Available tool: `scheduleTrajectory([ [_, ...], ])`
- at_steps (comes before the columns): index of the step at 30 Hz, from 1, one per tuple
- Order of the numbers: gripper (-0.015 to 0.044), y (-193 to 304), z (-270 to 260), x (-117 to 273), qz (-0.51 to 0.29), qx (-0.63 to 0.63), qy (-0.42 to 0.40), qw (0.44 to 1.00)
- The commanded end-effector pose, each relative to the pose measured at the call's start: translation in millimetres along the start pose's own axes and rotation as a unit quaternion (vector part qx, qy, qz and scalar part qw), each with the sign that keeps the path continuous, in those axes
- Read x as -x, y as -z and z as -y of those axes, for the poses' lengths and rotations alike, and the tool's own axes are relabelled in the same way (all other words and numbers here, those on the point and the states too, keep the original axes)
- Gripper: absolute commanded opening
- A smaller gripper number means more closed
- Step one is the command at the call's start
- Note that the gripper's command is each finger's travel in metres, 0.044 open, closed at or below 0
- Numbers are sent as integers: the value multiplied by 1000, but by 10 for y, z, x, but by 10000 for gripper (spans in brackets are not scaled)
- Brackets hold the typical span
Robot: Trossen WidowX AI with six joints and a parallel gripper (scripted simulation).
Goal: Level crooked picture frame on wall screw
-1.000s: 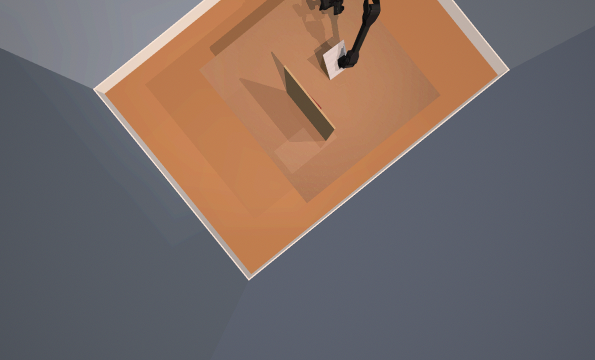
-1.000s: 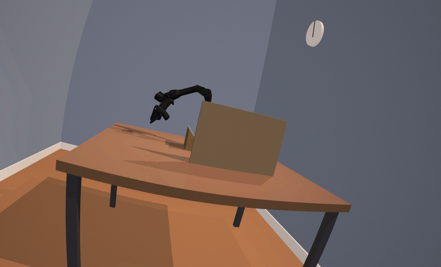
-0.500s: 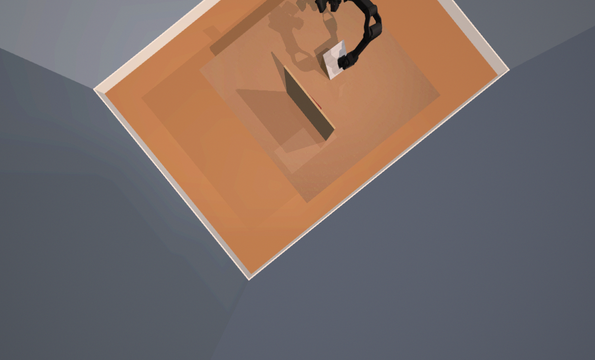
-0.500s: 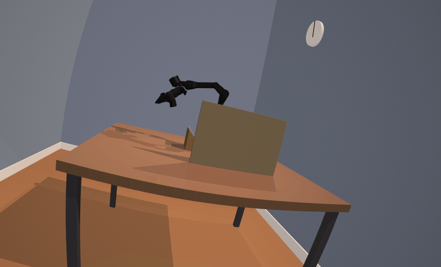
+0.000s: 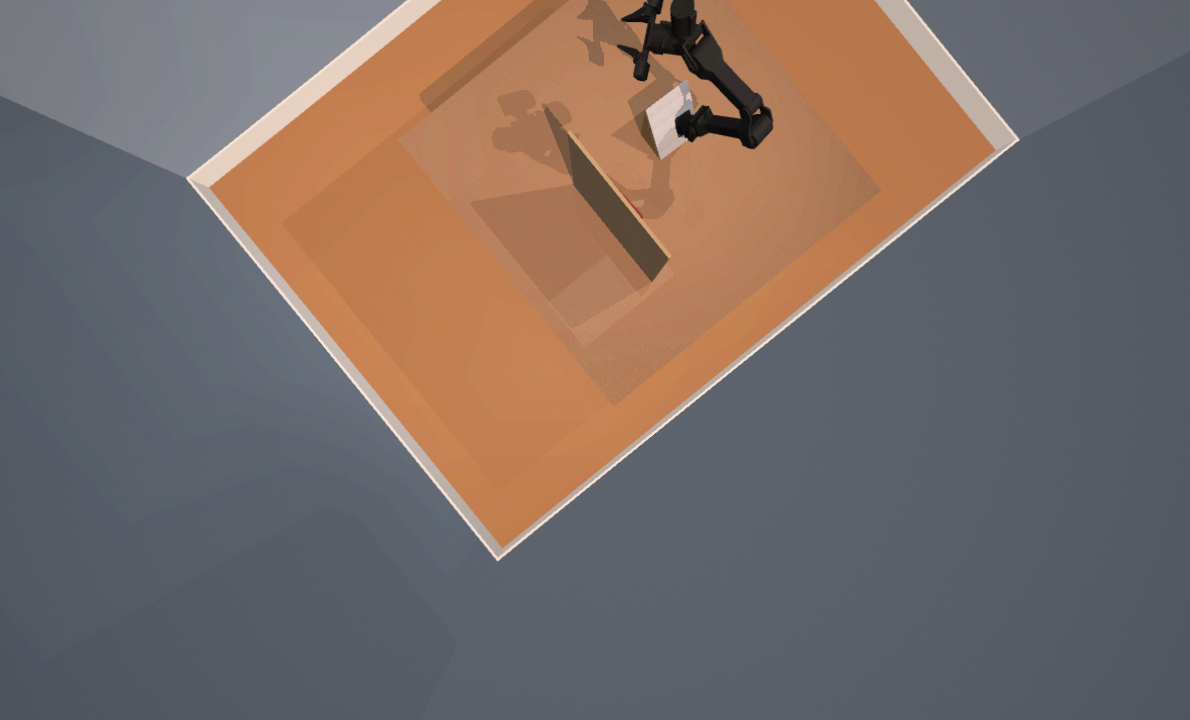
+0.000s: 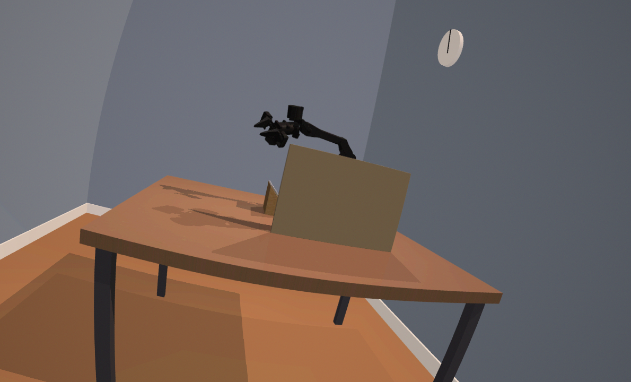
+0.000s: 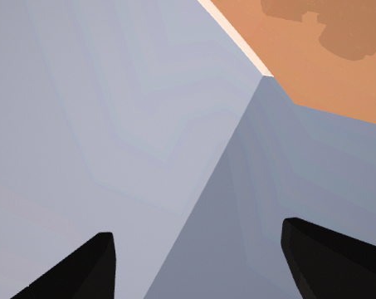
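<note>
In the exterior view, dark square-edged legs (image 6: 104,313) stand nearest, at lower left and lower right, under a brown wooden table (image 5: 760,205) (image 6: 242,270) with a thick, darker edge. Below it lies a smooth orange floor (image 5: 384,358) (image 6: 298,351). On the table, right of centre, a flat rectangular panel (image 5: 612,210) (image 6: 339,199) stands upright, its back plain matte olive-tan. Beyond it, at centre, is a small wedge-shaped block (image 5: 664,120) (image 6: 270,201) with wood-brown sides.

Farther back, a glossy black, jointed arm (image 5: 729,76) (image 6: 324,134) rises behind the panel and reaches left. Its gripper (image 5: 621,33) (image 6: 257,130) (image 7: 200,239) is in the air, partly open, holding nothing. On the blue-grey wall at upper right hangs a round white clock (image 6: 443,50) with a thin black line.

The top view alone gives the block's whitish sloping face, right of top centre, and a thin red sliver (image 5: 632,204) along the panel's other side. That sliver may be the picture frame; its tilt cannot be told, as the panel hides that face.

The wrist view alone shows two blunt, tapering black fingers close up at the lower corners, well apart, against pale wall.
</note>
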State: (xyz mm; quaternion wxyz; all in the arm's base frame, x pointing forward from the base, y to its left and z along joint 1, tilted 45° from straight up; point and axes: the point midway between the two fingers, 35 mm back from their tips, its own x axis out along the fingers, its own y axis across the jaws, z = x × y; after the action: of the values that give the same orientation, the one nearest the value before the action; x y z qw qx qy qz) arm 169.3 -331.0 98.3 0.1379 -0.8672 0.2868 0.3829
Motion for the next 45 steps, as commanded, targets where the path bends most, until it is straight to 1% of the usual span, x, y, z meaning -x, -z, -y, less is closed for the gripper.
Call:
scheduleTrajectory([
  [1, 260, 339, 611, 273, -90, 107, 30, 990],
  [5, 260, 537, 1168, 576, -176, 189, 63, 964],
  [9, 260, 611, 1727, 950, -268, 267, 101, 920],
  [15, 260, 467, 2478, 1619, -411, 366, 163, 819],
  [18, 260, 334, 2710, 1893, -465, 396, 188, 769],
  [45, 260, 322, 2726, 1914, -470, 398, 189, 765],
])
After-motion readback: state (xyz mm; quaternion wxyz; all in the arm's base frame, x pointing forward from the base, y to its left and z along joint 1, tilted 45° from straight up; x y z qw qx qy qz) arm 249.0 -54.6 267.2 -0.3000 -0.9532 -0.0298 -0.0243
